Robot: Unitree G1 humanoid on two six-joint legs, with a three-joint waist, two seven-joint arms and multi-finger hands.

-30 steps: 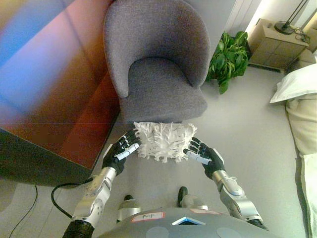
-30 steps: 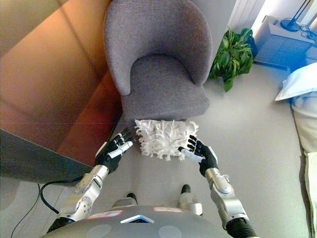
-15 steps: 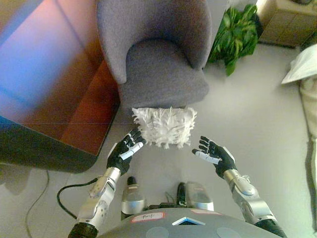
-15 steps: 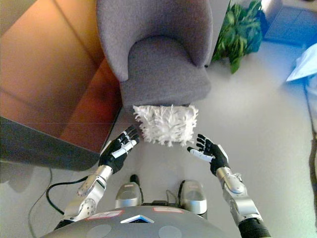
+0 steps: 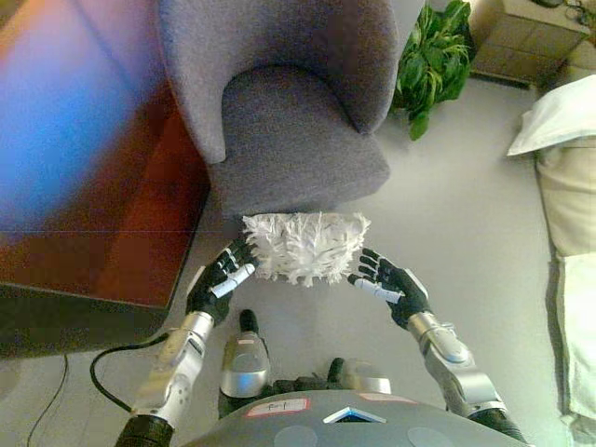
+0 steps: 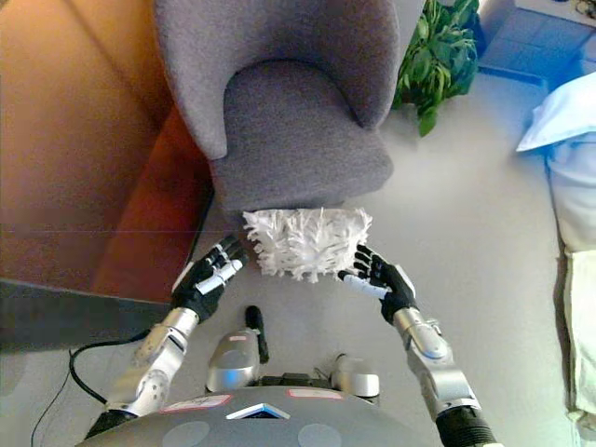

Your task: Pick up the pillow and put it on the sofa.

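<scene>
A white shaggy pillow (image 5: 304,247) sits in front of the grey armchair (image 5: 279,102), right at the front edge of its seat. My left hand (image 5: 220,279) is against the pillow's left end, fingers straight. On the other side my right hand (image 5: 389,284) touches the pillow's lower right corner, its fingers also straight and spread. Both hands are open, with the pillow between them. I cannot tell whether the pillow rests on the floor or is lifted off it.
A brown wooden cabinet (image 5: 84,168) stands close on the left of the armchair. A green potted plant (image 5: 430,60) is behind the chair at the right. A bed with white bedding (image 5: 563,130) runs along the right edge.
Half a second ago both hands were already near the pillow's two ends; they have moved only a little since. The camera has shifted too.
</scene>
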